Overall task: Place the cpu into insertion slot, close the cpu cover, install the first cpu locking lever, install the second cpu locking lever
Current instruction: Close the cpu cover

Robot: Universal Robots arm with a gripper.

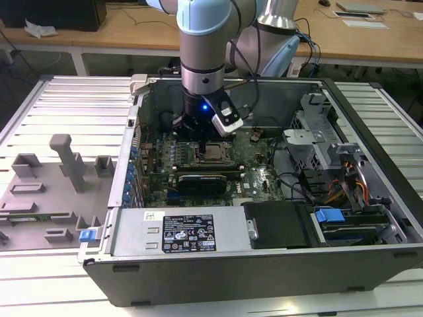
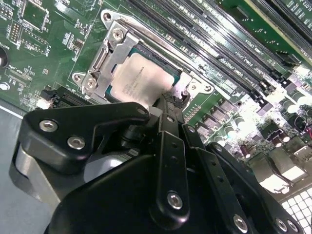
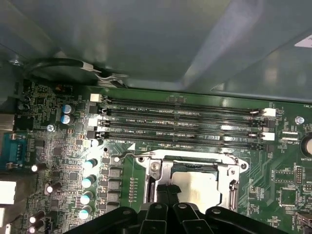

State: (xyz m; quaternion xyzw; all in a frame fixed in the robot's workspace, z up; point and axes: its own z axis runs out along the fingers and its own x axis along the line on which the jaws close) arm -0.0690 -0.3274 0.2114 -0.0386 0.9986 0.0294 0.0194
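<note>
Gripper (image 2: 168, 103) sat low over socket (image 2: 161, 61), jaws together, tip at edge of chip (image 2: 139, 80) seated inside it.

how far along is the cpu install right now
Done: the flat silver-grey square cpu sits in the dark-framed square socket, and the thin silver metal cover frame lies down around it. In hand: the black gripper is at the socket's edge. Left: whether the wire locking lever is latched cannot be told.

matt metal cpu (image 2: 141, 80), seemingly shiny cpu cover (image 2: 106, 59)
</note>
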